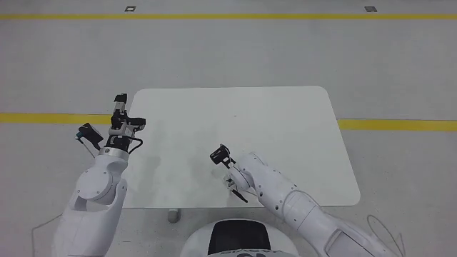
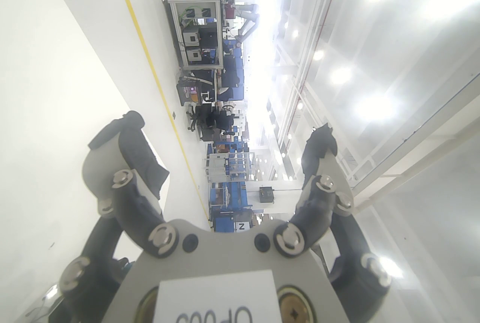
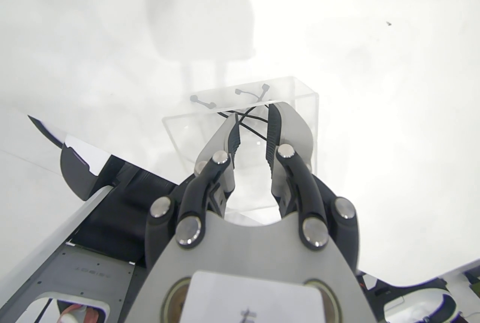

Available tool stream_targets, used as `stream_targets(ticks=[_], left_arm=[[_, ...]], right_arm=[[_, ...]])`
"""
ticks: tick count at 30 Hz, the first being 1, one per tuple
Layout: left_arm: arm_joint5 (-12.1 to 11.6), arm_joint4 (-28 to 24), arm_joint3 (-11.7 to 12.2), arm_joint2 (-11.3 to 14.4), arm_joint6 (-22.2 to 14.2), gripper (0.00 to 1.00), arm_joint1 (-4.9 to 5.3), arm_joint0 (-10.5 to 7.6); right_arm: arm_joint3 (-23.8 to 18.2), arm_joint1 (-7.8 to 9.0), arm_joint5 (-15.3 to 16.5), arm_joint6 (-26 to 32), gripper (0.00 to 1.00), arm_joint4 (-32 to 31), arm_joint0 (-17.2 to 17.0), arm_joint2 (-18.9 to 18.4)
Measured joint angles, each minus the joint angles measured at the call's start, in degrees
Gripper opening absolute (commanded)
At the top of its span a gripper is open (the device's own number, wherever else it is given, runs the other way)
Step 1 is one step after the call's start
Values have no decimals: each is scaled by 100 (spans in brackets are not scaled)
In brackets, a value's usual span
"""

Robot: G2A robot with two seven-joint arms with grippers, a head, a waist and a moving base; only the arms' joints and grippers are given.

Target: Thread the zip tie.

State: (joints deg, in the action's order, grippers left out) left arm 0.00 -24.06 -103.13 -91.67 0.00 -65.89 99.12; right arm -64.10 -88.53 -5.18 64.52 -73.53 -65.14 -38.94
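zip ties (image 3: 243, 121): thin, light, springy, likely slick. Loose tangle in clear box (image 3: 294, 88), right under right gripper (image 3: 253, 114) tips. Pinch one strap near its head. Right jaws part-open, empty; left gripper (image 2: 225, 126) spread wide, empty.

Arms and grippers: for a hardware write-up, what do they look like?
The left arm and right arm have smooth white shells. The left gripper and right gripper have a silver palm plate with white label, black links on round silver pins, metal fingers with black pads, ribbed on the right.
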Motion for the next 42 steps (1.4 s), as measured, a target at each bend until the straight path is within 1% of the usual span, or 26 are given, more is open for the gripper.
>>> stream_targets(ticks=[4, 7, 10, 18, 23, 32, 42], left_arm=[[0, 0, 0, 0, 0, 100, 0, 0], [0, 0, 0, 0, 0, 100, 0, 0], [0, 0, 0, 0, 0, 100, 0, 0], [0, 0, 0, 0, 0, 100, 0, 0], [0, 0, 0, 0, 0, 100, 0, 0], [0, 0, 0, 0, 0, 100, 0, 0], [0, 0, 0, 0, 0, 100, 0, 0]], right_arm=[[123, -30, 12, -19, 18, 17, 45, 17], [191, -52, 12, -16, 14, 17, 70, 35], [256, -72, 20, -11, 12, 22, 89, 53], [332, -112, 97, 65, 13, 95, 123, 66], [185, -106, 91, 90, 13, 55, 71, 47], [-139, -35, 109, 178, 15, -46, -102, -82], [-87, -53, 72, 225, 16, 22, -136, -104]])
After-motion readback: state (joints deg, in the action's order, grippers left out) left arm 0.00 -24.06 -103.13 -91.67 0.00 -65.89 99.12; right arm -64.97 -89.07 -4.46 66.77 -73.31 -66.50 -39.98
